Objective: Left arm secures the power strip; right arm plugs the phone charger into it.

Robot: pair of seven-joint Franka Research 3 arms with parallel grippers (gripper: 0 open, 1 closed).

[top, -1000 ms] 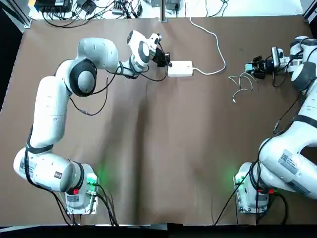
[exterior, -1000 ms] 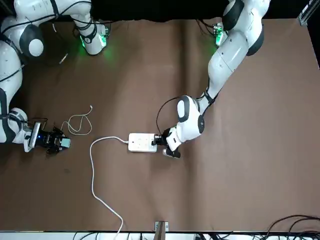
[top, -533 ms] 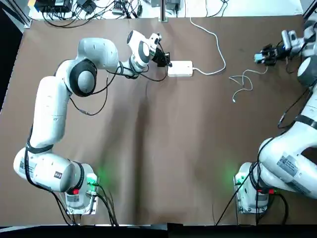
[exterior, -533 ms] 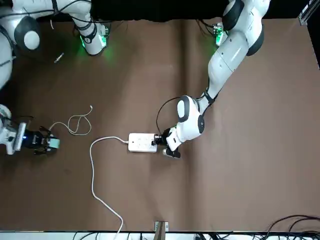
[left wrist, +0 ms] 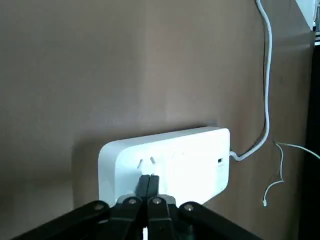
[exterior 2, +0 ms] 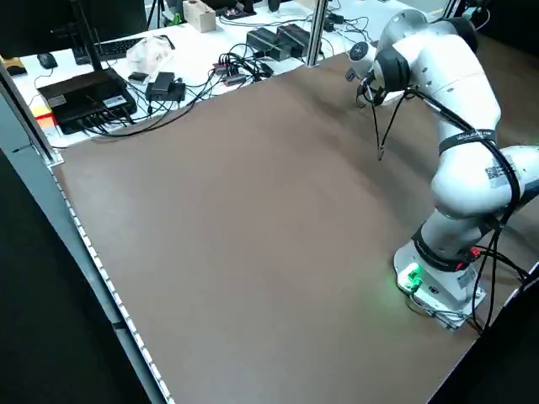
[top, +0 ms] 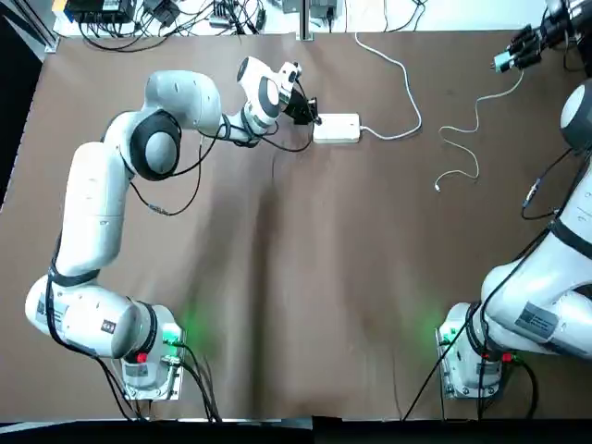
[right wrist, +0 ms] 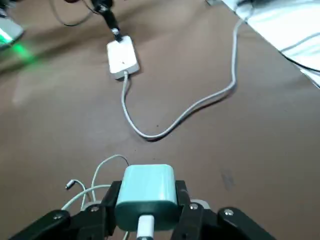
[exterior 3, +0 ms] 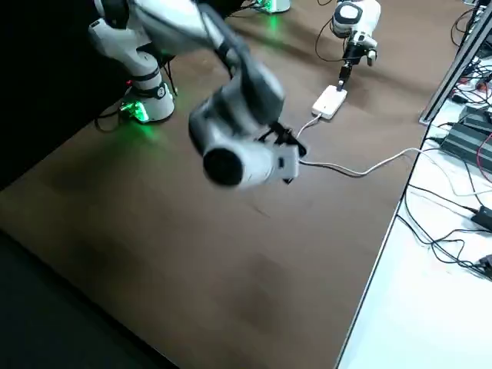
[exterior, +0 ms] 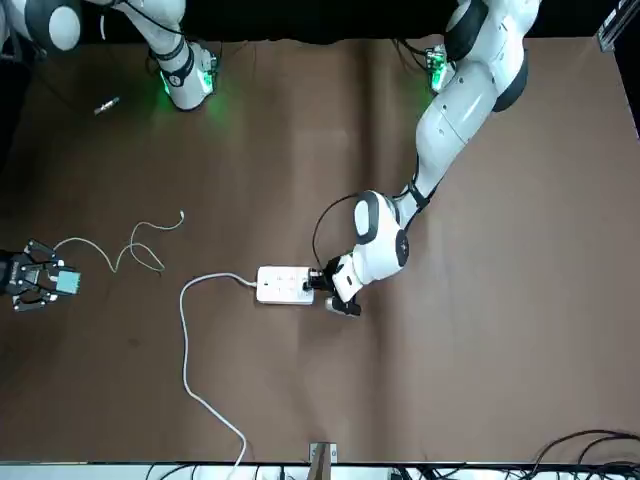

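I press the left gripper (left wrist: 149, 192), fingers together, onto one end of the small white rectangular power strip (top: 336, 128) so it cannot slide at insertion. My right gripper (right wrist: 145, 212), raised at the table's far right corner, is clamped on the teal-green phone charger plug (right wrist: 146, 191), well apart from the strip. No containers are present.

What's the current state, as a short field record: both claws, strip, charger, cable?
left claw: shut, tips pressed on the strip's end
strip: flat on table, far side, thick cord trailing to the far edge
right claw: shut on charger, raised at the table's far right corner
charger: held, not yet plugged in, well apart from strip
cable: thin, hangs from charger, loose end on table
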